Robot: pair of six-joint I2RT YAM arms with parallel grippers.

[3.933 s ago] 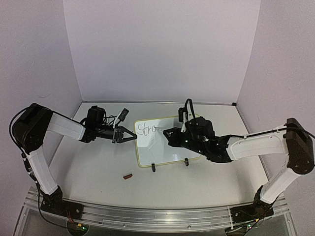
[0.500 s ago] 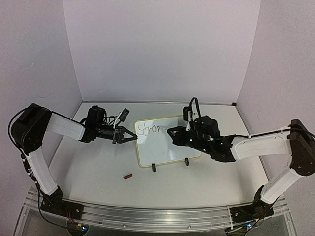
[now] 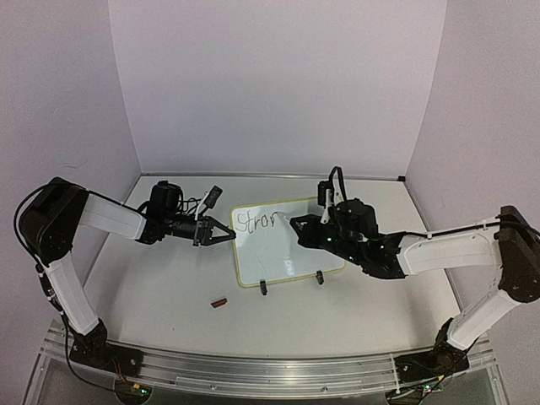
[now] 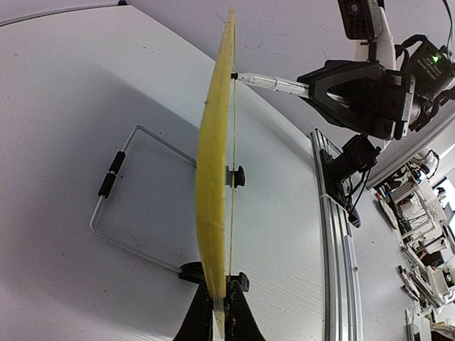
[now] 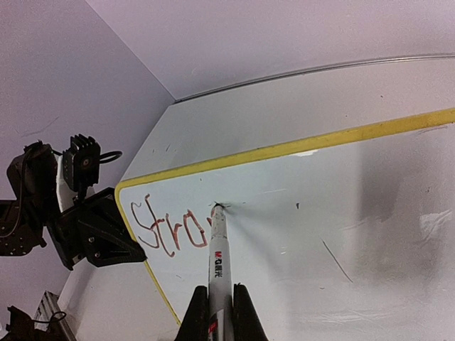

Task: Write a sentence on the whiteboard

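Your left fingers (image 3: 218, 232) shut on the left rim of the propped, round-cornered, yellow-framed whiteboard (image 3: 287, 253), mid surface (image 3: 169, 287), your right fingers (image 5: 192, 323) closed around a slim white marker (image 5: 217, 249), tip seemingly touching the glossy face beside the sentence (image 5: 167, 231), "Stro".

Whiteboard (image 3: 272, 257) stands tilted mid-counter (image 3: 160, 278) and blocks the straight line between the arms. Its left edge is taken: left claw (image 3: 229, 235) is clamped on it. Right claw (image 3: 297, 226) grips a marker (image 5: 217, 252) with the tip touching the board face near the top, and the right arm lies across the board's right part. Behind the board, the wire stand (image 4: 109, 177) juts out low over the counter. Two black clips (image 3: 263, 288) sit at the bottom edge. The near side has a wide free strip between board and arm bases, with only a small red-brown piece (image 3: 219, 301) there, well apart from the board. There is free counter up to the back wall (image 3: 270, 101) and on the near side of the left arm.
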